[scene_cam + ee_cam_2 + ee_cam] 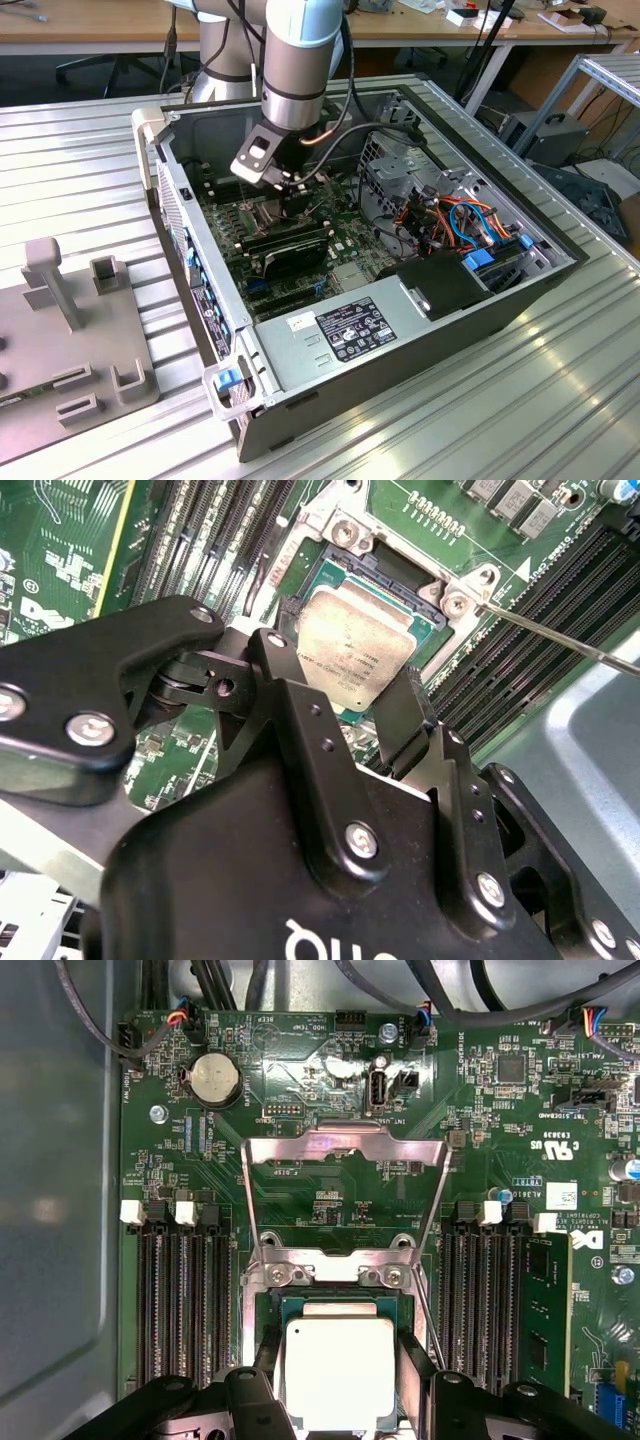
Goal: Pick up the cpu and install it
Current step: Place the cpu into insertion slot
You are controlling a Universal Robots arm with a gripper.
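Between the jaws sits the cpu [338,1375], pale metal lid facing up. I read the gripper [340,1355] as clamped on its two opposite edges, with one of the fingers [400,715] pressed against each side. Directly beneath lies the socket [388,575], though I cannot tell whether the chip is seated or just above it. Ahead of the jaws the load plate [345,1145] stands flipped open. Memory slots [180,1300] flank both sides, all inside the open computer case [430,355].

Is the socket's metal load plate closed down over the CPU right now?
No: in the first wrist view the load plate lies swung open over the board beyond the socket, leaving the CPU uncovered.
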